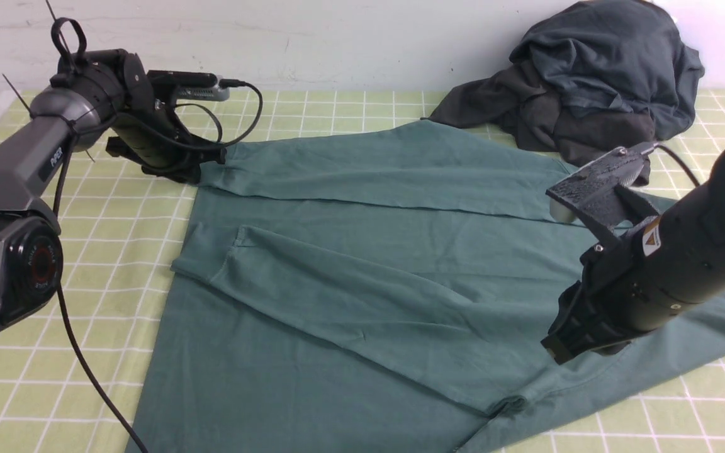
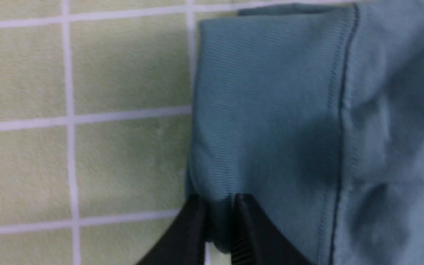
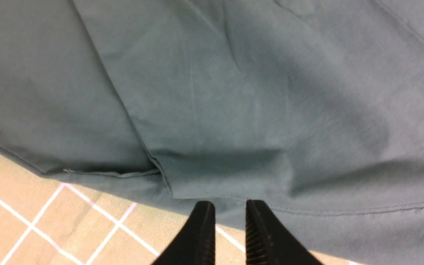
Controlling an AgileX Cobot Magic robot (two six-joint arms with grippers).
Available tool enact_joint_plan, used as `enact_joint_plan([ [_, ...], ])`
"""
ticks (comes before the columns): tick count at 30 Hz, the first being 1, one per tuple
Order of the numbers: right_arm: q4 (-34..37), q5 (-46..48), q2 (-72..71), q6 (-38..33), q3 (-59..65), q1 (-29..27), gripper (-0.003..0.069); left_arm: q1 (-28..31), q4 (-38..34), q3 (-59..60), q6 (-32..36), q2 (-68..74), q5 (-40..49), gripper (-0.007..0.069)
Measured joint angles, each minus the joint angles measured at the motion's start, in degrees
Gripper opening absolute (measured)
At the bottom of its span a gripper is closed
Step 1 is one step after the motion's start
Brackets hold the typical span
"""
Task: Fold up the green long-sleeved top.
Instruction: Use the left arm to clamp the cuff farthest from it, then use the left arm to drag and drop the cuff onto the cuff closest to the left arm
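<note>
The green long-sleeved top [image 1: 362,264] lies flat across the checked table, with both sleeves folded over its body. At the far left, my left gripper [image 1: 206,165] is low at the end of the upper sleeve. The left wrist view shows that gripper [image 2: 219,200] shut on the edge of the ribbed cuff [image 2: 263,110], with a fold of fabric pinched between its fingers. My right gripper [image 1: 557,349] hovers over the top's right side. In the right wrist view it [image 3: 230,206] stands slightly open and empty, just short of the stitched hem [image 3: 344,211].
A heap of dark charcoal and slate-blue garments [image 1: 595,82] lies at the back right, touching the top's far corner. The yellow-green gridded cloth [image 1: 85,327] covers the table. A white wall [image 1: 337,38] runs along the back edge.
</note>
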Motion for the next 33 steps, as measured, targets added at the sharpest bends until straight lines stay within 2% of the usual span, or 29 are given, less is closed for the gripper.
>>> enact_joint_plan([
  [1, 0.00, 0.00, 0.00, -0.06, 0.00, 0.00, 0.0117, -0.05, 0.03, -0.10, 0.00, 0.00, 0.00, 0.0054],
  [2, 0.00, 0.71, 0.00, -0.19, 0.00, 0.00, 0.0117, -0.38, 0.23, -0.90, 0.49, -0.48, 3.06, 0.0029],
  [6, -0.15, 1.92, -0.93, -0.24, 0.02, 0.00, 0.0117, -1.21, 0.54, -5.67, 1.89, -3.39, 12.87, 0.0020],
  [10, -1.33, 1.66, -4.41, -0.24, 0.07, 0.00, 0.0117, -2.32, 0.60, -6.16, 1.25, -9.00, 15.08, 0.0020],
  [14, -2.06, -0.23, -8.13, -0.24, 0.18, 0.00, 0.0117, -4.37, 0.62, 2.43, -0.01, -18.32, 15.35, 0.0020],
  [15, -2.67, -1.30, -9.61, -0.24, 0.24, 0.00, 0.0117, -5.65, 0.62, 10.19, -0.67, -22.85, 15.41, 0.0020],
  [19, -3.17, -2.32, -10.21, -0.24, 0.43, 0.00, 0.0117, -7.77, 0.49, 28.41, -1.26, -31.65, 15.41, 0.0020],
  [25, -2.77, -2.55, -10.21, -0.20, 2.97, 0.00, 0.0117, -9.40, 1.39, 47.54, -3.42, -35.40, 14.29, 0.0020],
  [33, -2.82, -3.93, -10.21, 0.00, 4.02, 0.00, 0.0117, -10.62, 2.31, 51.29, -4.01, -35.55, 9.52, 0.0020],
])
